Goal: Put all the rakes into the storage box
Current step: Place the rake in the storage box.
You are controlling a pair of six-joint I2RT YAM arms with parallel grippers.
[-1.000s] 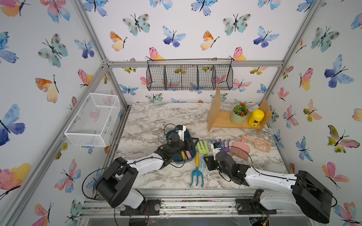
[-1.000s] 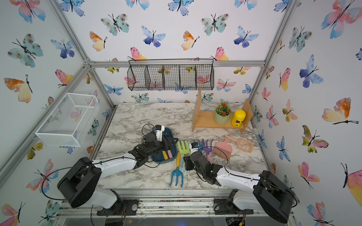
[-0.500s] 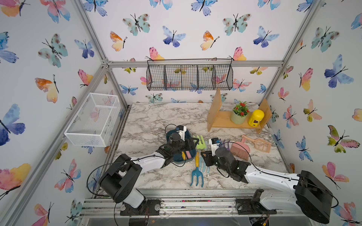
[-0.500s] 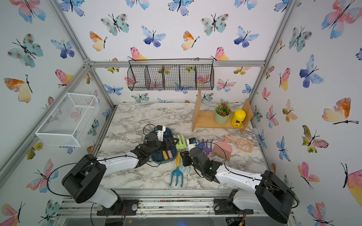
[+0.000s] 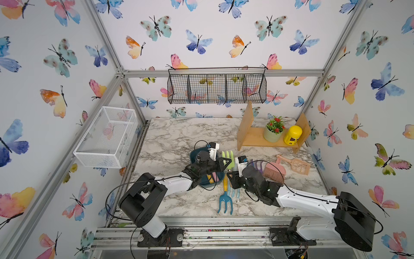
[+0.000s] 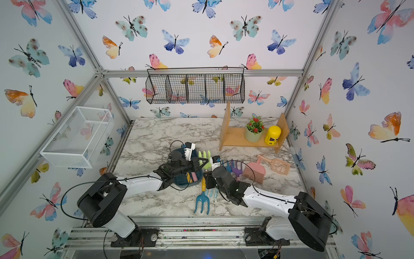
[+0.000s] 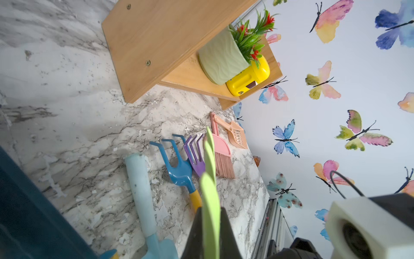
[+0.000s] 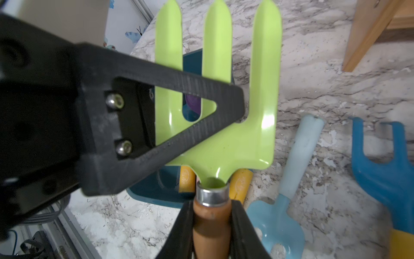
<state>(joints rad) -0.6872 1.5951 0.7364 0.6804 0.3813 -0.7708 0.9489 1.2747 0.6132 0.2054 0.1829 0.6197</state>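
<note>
The rake (image 8: pixel 224 112) has a lime-green three-tined head and a wooden handle. My right gripper (image 8: pixel 211 208) is shut on the handle just behind the metal collar. My left gripper (image 7: pixel 210 209) is shut flat on the green head, which shows edge-on (image 7: pixel 210 170) between its jaws. In both top views the rake (image 5: pixel 228 157) (image 6: pixel 205 157) is held between the two grippers (image 5: pixel 227 162) (image 5: pixel 231 177), beside the right rim of the storage box (image 5: pixel 194 157) (image 6: pixel 186 182). This dark teal tub (image 8: pixel 156 186) holds tools with yellow and pink handles.
On the marble lie a teal fork with a yellow handle (image 5: pixel 225 199), a light blue trowel (image 7: pixel 139 186), a blue rake (image 7: pixel 179 166), a purple rake (image 7: pixel 195 154), a pink brush (image 5: pixel 274 171) and a peach scoop (image 5: pixel 295 164). A wooden shelf (image 5: pixel 255 136) stands at the back right.
My left gripper's jaws, open before, have shut on the rake's green head. The right gripper carried the rake a little left and farther back, towards the box.
</note>
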